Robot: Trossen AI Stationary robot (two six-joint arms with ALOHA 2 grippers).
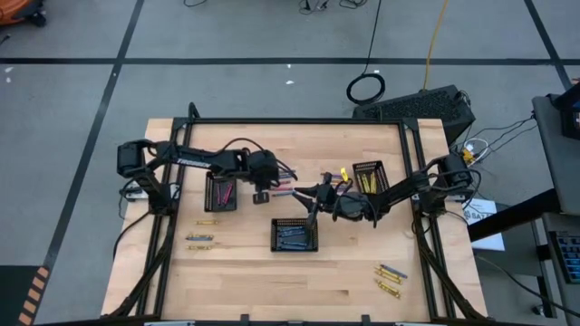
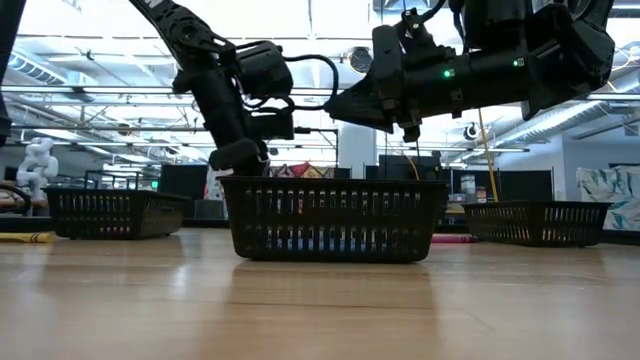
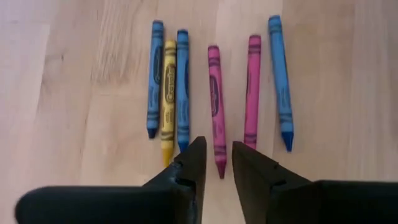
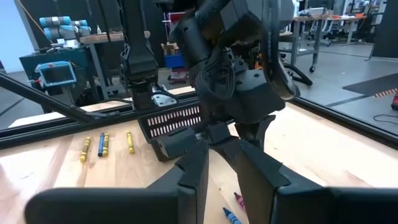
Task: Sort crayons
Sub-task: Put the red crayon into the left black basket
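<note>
Several crayons lie side by side flat on the wood in the left wrist view: blue [image 3: 153,78], yellow [image 3: 168,99], blue [image 3: 182,87], two pink ones and another blue [image 3: 280,81]. My left gripper [image 3: 217,146] slants down over them, near the table's middle [image 1: 263,193]. It is open by a narrow gap, a finger on either side of the pointed end of one pink crayon [image 3: 216,106]. Wood shows on both sides of that crayon. My right gripper [image 4: 222,149] points level at the left one from close by [image 1: 305,194]. It is narrowly open, with nothing seen between its fingers.
Three black mesh trays stand on the table: one on the left with pink crayons [image 1: 220,192], one in the middle near side with blue ones [image 1: 294,234], and one on the right with yellow ones [image 1: 368,177]. Loose crayons lie at the near left [image 1: 201,237] and near right [image 1: 390,281].
</note>
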